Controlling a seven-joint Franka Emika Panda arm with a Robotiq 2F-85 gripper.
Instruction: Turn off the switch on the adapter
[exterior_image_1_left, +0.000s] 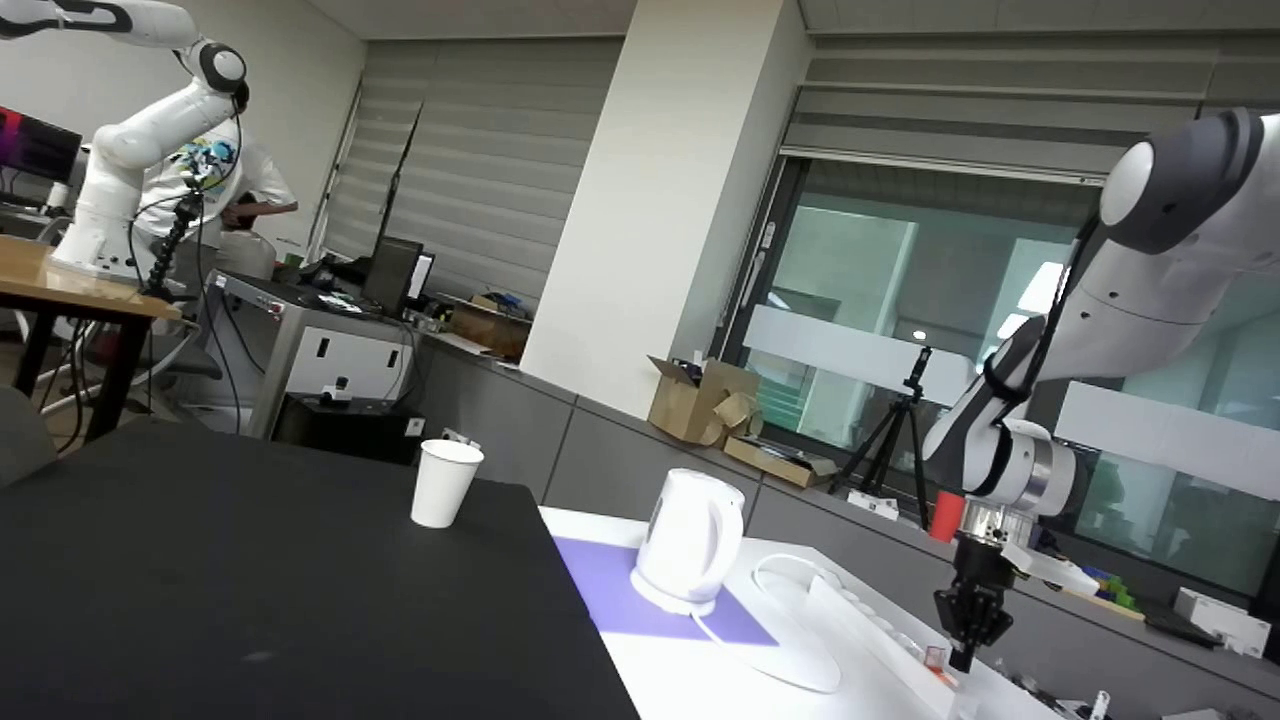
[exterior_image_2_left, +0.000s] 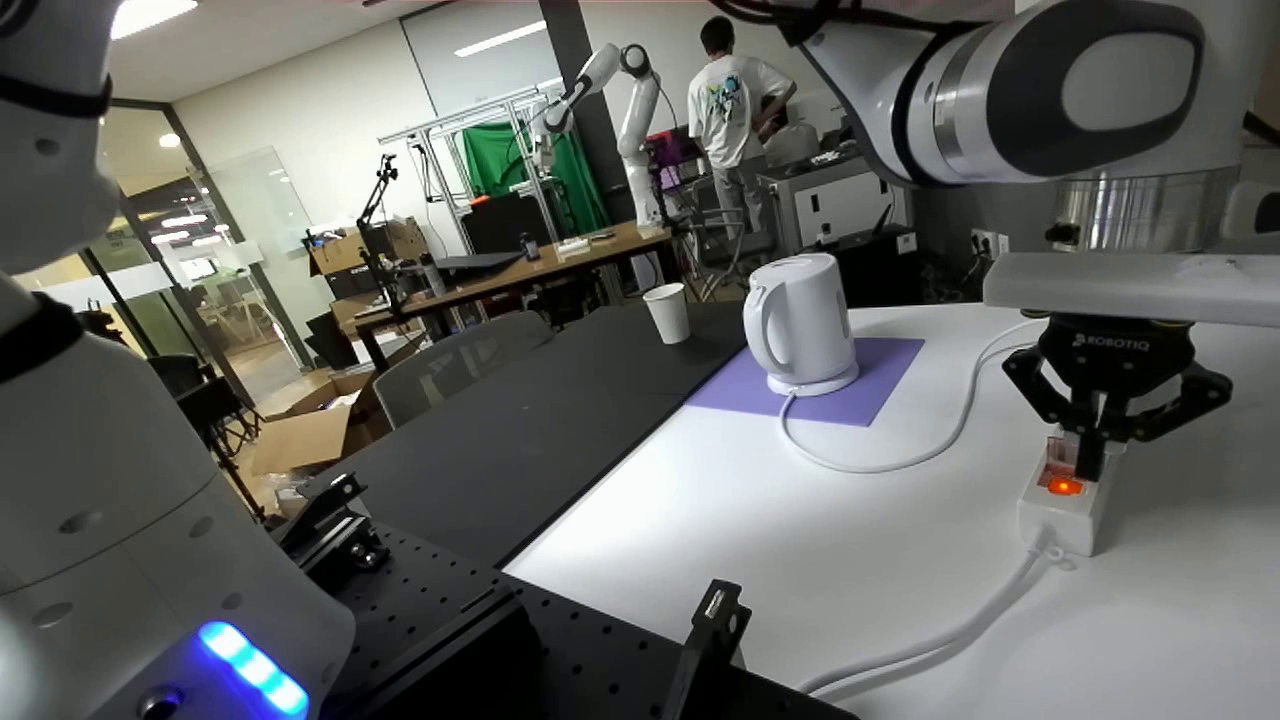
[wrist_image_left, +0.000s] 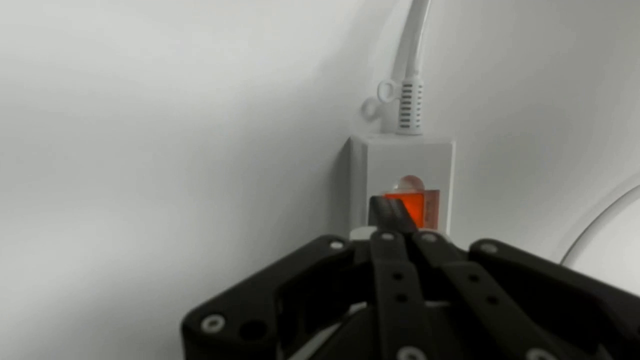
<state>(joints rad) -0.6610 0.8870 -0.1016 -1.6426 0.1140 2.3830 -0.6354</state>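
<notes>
The adapter (exterior_image_2_left: 1058, 528) points lengthwise at the far edge of the tabletop (exterior_image_2_left: 650, 540), cord end (wrist_image_left: 411, 107) nearest; the end effector (exterior_image_2_left: 1092, 460), fingers together, stands at its lit switch (exterior_image_2_left: 1064, 487); jug (exterior_image_2_left: 810, 325) well apart.

The worktop (exterior_image_2_left: 720, 530) has a white part (exterior_image_2_left: 900, 560) and a black part (exterior_image_2_left: 520, 430), side by side. A paper cup (exterior_image_2_left: 668, 315) stands up on the black part. On the white part a purple sheet (exterior_image_2_left: 890, 370) lies flat, right next to the black. A thin white cord (exterior_image_2_left: 880, 469) curls out beside it. The long white adapter (exterior_image_2_left: 1058, 515) lies apart from the sheet, another cord (exterior_image_2_left: 900, 660) at its end
</notes>
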